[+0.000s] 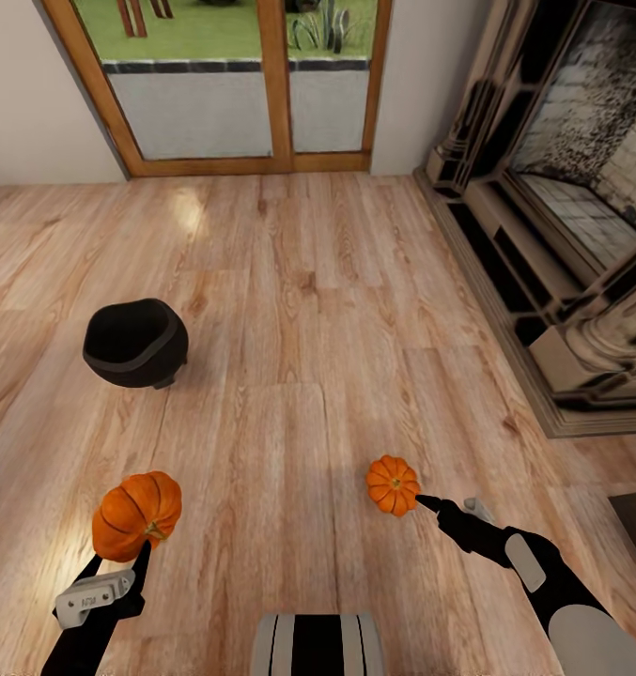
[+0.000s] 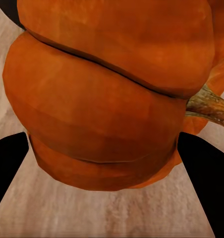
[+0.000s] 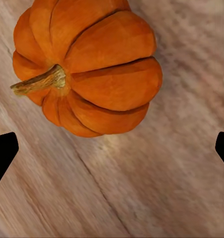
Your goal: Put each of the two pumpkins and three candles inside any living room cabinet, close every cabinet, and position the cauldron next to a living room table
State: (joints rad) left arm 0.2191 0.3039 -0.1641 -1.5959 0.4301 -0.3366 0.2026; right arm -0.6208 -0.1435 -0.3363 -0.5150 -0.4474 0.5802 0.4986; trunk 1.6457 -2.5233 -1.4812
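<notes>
left gripper (image 1: 130,554) clamps pumpkin (image 1: 137,514) | second pumpkin (image 1: 393,484) just beyond right gripper (image 1: 428,505) (spread)

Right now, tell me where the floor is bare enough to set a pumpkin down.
Bare planks run down the middle between the cauldron and the fireplace, up to the glass door. It is tighter near the floor pumpkin by the right gripper and around the left gripper.

Two pumpkins (image 1: 137,514) (image 1: 393,484), one cauldron (image 1: 134,343), two hands (image 1: 120,568) (image 1: 428,505).
</notes>
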